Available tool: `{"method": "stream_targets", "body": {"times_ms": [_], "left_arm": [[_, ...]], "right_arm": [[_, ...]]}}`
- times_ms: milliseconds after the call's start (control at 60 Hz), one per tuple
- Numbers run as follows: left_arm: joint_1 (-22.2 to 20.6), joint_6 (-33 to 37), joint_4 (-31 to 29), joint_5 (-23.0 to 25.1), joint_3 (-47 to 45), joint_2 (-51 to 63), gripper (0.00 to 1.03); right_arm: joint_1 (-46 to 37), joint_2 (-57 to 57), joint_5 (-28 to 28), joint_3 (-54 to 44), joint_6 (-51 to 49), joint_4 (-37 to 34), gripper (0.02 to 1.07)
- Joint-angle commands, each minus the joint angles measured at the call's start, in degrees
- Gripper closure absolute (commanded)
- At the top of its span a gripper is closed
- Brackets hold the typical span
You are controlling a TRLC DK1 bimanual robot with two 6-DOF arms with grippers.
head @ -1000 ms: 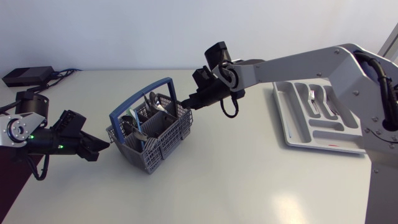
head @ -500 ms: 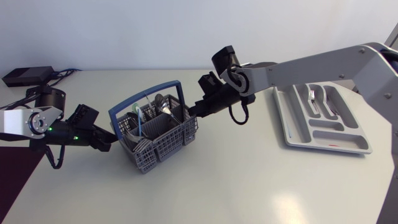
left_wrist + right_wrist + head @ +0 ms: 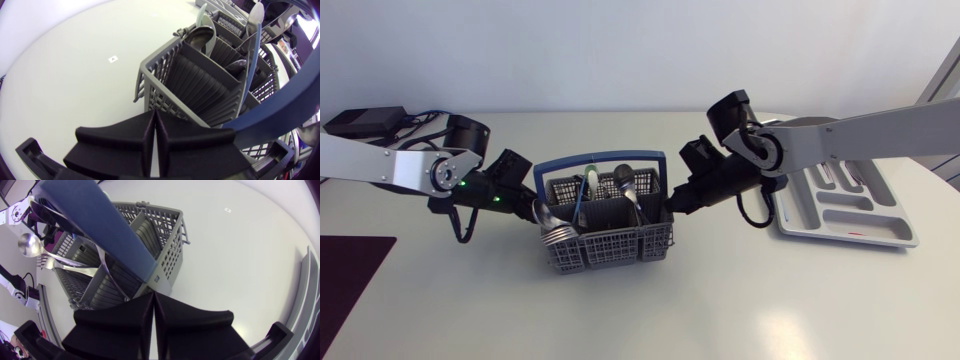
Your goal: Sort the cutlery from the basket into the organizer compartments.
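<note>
Basket [image 3: 605, 235] sits mid table [image 3: 650, 310], long side toward the head cam, its blue handle [image 3: 600, 160] arching end to end. I place everything else off the basket.

L gripper [image 3: 533, 203] is at the basket's end on my L side, tips right up against the grey mesh wall. L wrist cam: fingers pressed together, nothing btwn them, the point [image 3: 155, 117] just below the basket's [image 3: 200, 85] corner; can't tell if it actually touches.

R gripper [image 3: 670, 208] is at the opposite end, on my R side. R wrist cam: jaws together too, empty, the tip [image 3: 152, 300] at the foot of the handle [image 3: 100, 220], by the corner of the mesh wall [image 3: 165, 245].

Cutlery is in the basket: a spoon [image 3: 548, 215] leaning out near the L gripper end, a dark-headed piece [image 3: 623, 180] standing mid basket, a pale-handled utensil [image 3: 590, 185] beside it. R wrist cam picks up one spoon bowl [image 3: 30, 245] sticking out past the far side.

Organizer [image 3: 850, 235] lies well apart from the basket, beyond the R gripper, part hidden by the R arm; a few pieces [image 3: 847, 180] lie in its compartments.
</note>
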Motion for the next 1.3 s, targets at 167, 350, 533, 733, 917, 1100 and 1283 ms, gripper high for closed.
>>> {"method": "stream_targets", "body": {"times_ms": [167,350,533,733,917,1100,1283], "left_arm": [[-6.8,-3.3,0.4,0.2,7.0,4.6,1.00],[-8.3,-4.7,0.2,-1.2,11.7,8.0,1.00],[-5.3,-4.2,-0.1,-1.5,10.6,8.0,0.94],[-0.5,-3.7,-1.2,-1.4,6.9,1.6,0.75],[1.6,-1.0,-3.6,-1.5,0.9,-8.6,0.64],[2.2,0.6,-6.6,-1.5,-4.1,-18.7,0.62],[1.4,0.9,-10.0,-1.0,-7.2,-28.2,0.60]], "right_arm": [[-1.6,-2.5,-1.1,-2.5,-0.6,2.6,1.01],[-3.7,-1.4,-0.8,-1.6,-0.6,3.3,1.01],[-5.0,-1.3,0.6,-4.0,-0.8,4.4,0.98],[-5.6,-7.8,7.4,-7.3,-1.6,4.0,0.49],[-3.4,-17.8,11.4,-8.2,-1.6,0.1,0.43],[0.5,-24.6,13.1,-7.1,-1.2,-4.9,0.43],[4.1,-28.4,14.3,-6.5,-0.5,-7.6,0.43]]}}
